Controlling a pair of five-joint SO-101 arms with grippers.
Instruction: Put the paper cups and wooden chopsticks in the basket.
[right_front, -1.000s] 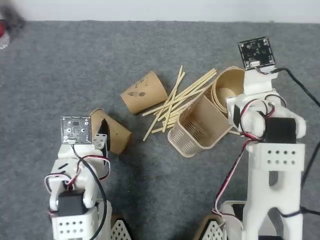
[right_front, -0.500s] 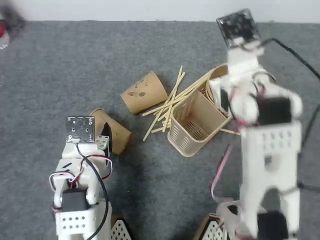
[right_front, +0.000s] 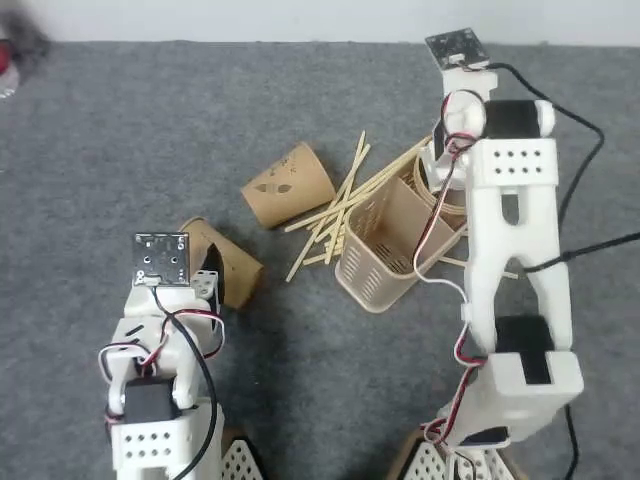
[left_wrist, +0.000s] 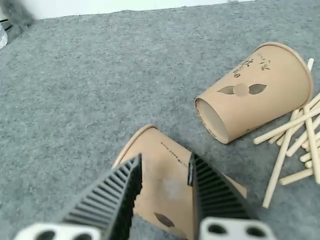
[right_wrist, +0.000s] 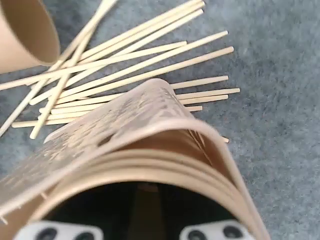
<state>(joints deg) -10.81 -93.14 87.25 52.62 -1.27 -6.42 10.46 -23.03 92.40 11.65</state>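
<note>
High view looks down over table (right_front: 100, 120); wrist views sit close, low (all share chopsticks (right_front: 345, 200)).

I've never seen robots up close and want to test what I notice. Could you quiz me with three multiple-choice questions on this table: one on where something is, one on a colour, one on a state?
1. Where do the wooden chopsticks lie?
A) on the grey mat beside the basket
B) inside the basket
C) in a cup

2. What colour are the paper cups?
A) white
B) blue
C) brown

3. How is the left gripper?
A) shut on a chopstick
B) open over a lying cup
C) shut on the basket's rim

Answers:
1 A: the sticks are scattered on the mat next to the basket.
2 C: both cups in the left wrist view are brown.
3 B: its wrist view shows the fingers apart above a cup on its side.
</note>
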